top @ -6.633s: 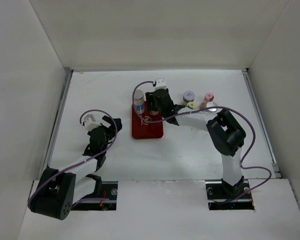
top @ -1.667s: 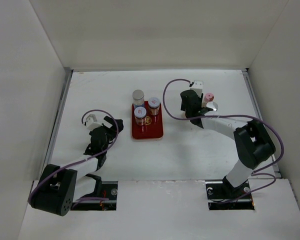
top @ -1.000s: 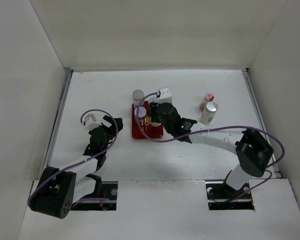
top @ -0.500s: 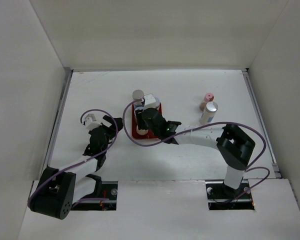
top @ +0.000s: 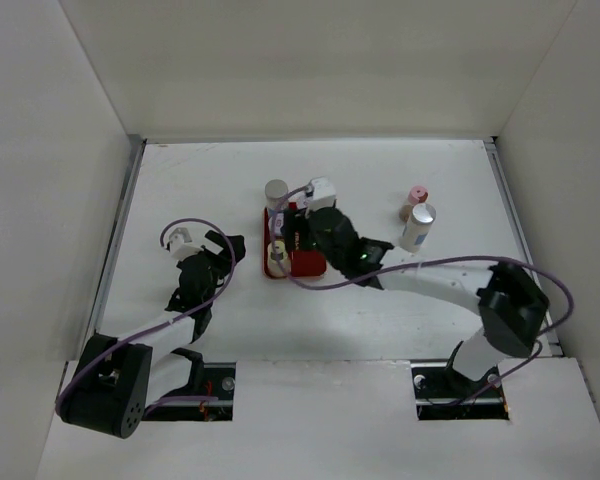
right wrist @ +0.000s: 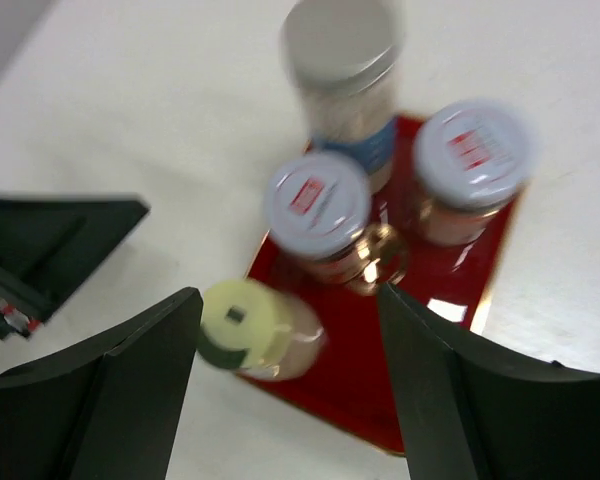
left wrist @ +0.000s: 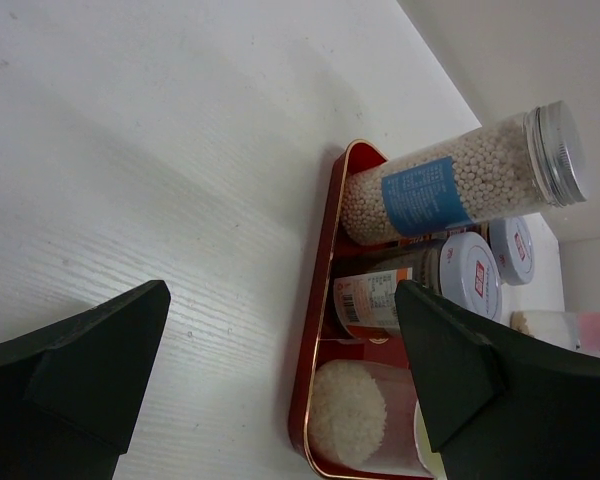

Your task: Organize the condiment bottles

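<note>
Jaws of the right gripper (right wrist: 288,310) stood open, empty, over the placed cream-capped jar (right wrist: 242,325); next should come the pink-capped jar (top: 416,196), upper right.

The right arm (top: 430,280) stretches forward and leftward with the right tool (right wrist: 288,298) tilted nearly sideways, jaws apart; the left arm (top: 170,320) sits folded low, the left tool (left wrist: 282,300) spread wide.

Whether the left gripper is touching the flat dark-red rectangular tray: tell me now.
Apart. The top external view shows a strip of bare white table between the left gripper and the dark-red tray.
</note>
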Motion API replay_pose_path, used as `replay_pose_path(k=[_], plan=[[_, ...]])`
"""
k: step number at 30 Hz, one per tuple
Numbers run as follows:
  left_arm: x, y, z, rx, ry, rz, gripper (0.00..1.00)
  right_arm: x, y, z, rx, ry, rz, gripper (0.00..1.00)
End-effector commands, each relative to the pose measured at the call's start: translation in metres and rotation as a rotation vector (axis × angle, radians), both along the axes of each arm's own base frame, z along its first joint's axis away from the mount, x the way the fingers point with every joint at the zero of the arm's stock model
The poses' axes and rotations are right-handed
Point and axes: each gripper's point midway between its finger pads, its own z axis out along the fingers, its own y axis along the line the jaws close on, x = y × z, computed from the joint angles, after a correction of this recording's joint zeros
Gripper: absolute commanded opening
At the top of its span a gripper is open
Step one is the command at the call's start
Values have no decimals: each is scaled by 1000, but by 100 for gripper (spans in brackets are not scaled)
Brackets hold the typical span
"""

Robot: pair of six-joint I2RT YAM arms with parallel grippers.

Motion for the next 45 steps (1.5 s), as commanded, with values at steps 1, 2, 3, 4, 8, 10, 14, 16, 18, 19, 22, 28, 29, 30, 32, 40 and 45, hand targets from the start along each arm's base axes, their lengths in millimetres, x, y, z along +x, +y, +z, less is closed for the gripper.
replay_pose_path(k=[1,2,3,4,8,10,14,16,18,19,22,28,29,30,32,40,45], plan=[[3,-2,10,-20,-38,-8,100,35,-61,84,167,-129,-135,77],[3,-2,10,-21,-41,-8,100,49,-87,90,172,-140,-197,77],[3,-1,12,-20,-46,-4,100,62,-113,92,167,-142,-258,78],[3,-1,12,-20,-48,-3,100,77,-144,90,147,-137,-338,79],[3,-4,8,-22,-34,-17,100,119,-257,71,7,-76,-642,85],[3,-3,11,-23,-44,-11,100,128,-291,65,-40,-65,-720,88],[3,-2,9,-20,-37,-5,100,145,-349,38,-120,57,-825,90],[4,-3,7,-21,-32,-12,100,153,-354,26,-145,118,-806,90],[4,-2,9,-21,-37,-7,100,157,-351,17,-147,144,-781,90],[4,-2,10,-21,-39,-5,100,158,-351,11,-150,163,-773,90],[5,-3,6,-19,-26,-9,100,163,-352,-9,-156,220,-754,90],[5,-1,7,-18,-32,-1,100,165,-346,-34,-138,271,-714,87],[5,-2,6,-18,-27,-5,100,166,-346,-37,-138,278,-715,85],[5,-2,5,-18,-22,-8,100,167,-346,-39,-141,282,-716,84],[5,-3,7,-20,-28,-11,100,167,-348,-41,-148,283,-719,80],[5,0,8,-19,-34,1,100,182,-357,7,-75,127,-773,50],[6,0,4,-16,-21,1,100,200,-361,76,10,-47,-791,45]])
